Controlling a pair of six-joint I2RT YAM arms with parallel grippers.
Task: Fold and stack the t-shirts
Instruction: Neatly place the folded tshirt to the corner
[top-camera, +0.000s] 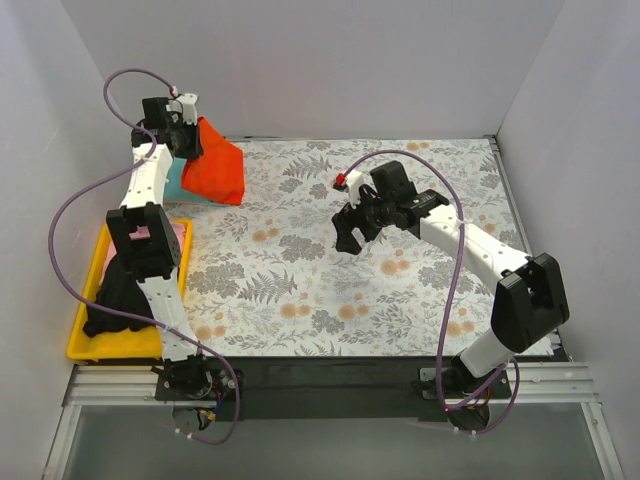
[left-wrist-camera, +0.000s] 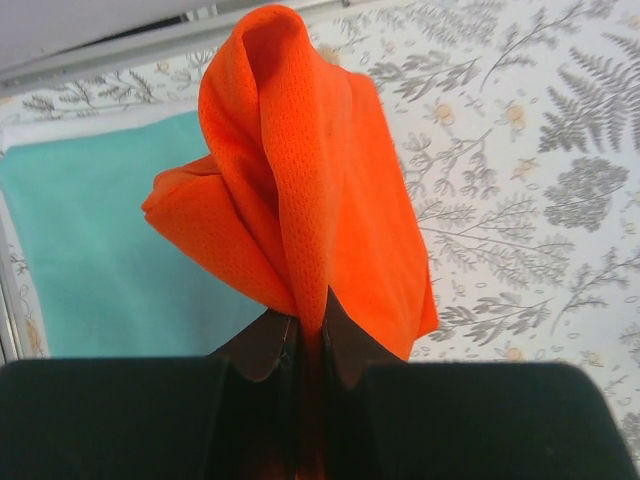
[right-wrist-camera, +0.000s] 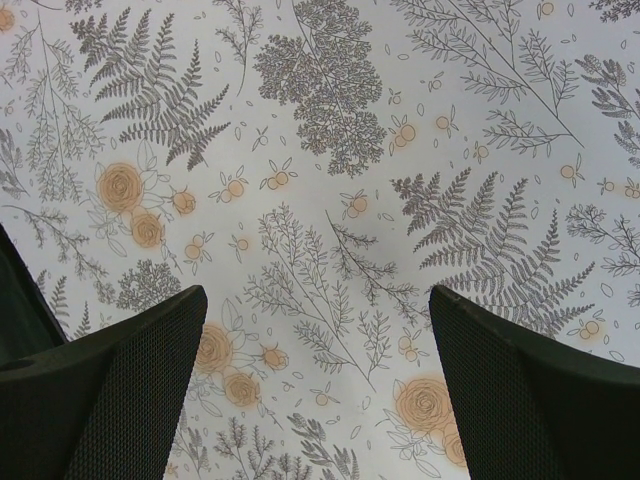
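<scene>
Orange-red t-shirt (left-wrist-camera: 300, 190) clamped in left tool (left-wrist-camera: 305, 325); right tool (right-wrist-camera: 318, 300) apart above floral cloth (right-wrist-camera: 330, 130).

Robot lab cell here: plain white panels (top-camera: 320, 70) box in the workspace on three sides. Two machines, the left arm (top-camera: 170, 310) and right arm (top-camera: 475, 250), sit bolted to an aluminium rail (top-camera: 330, 392), purple cables looping off them.

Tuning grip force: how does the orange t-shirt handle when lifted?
Probably floppy: the orange t-shirt hangs in folds from the left pincer. Likely light, since one pinched edge carries it. Its mesh weave looks grippy rather than slippery.
</scene>
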